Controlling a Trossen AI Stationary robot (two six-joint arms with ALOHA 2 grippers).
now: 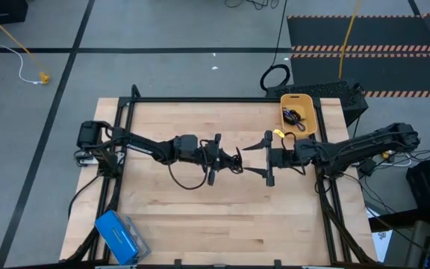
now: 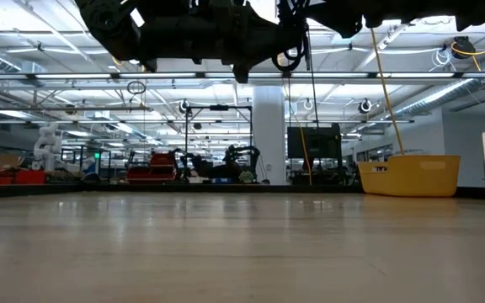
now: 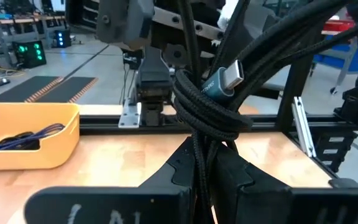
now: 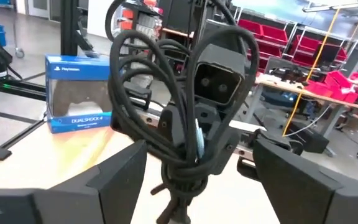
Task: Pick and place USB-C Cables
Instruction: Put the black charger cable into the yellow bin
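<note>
Left gripper (image 1: 239, 160), above the tabletop's centre, is clenched on a coiled black USB-C cable (image 3: 211, 99). Right gripper (image 1: 263, 158) faces it with fingers spread, just beside. Two more cables (image 1: 295, 116) lie in the yellow bin (image 1: 310, 105) near the tabletop's far right corner.

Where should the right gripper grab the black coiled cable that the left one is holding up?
Grip the tightly wrapped waist of the black cable, just beyond the left gripper's pinch, coming level from the right gripper's side with its open fingers straddling it. The waist is compact; the loops beyond splay loosely and could slip.
</note>
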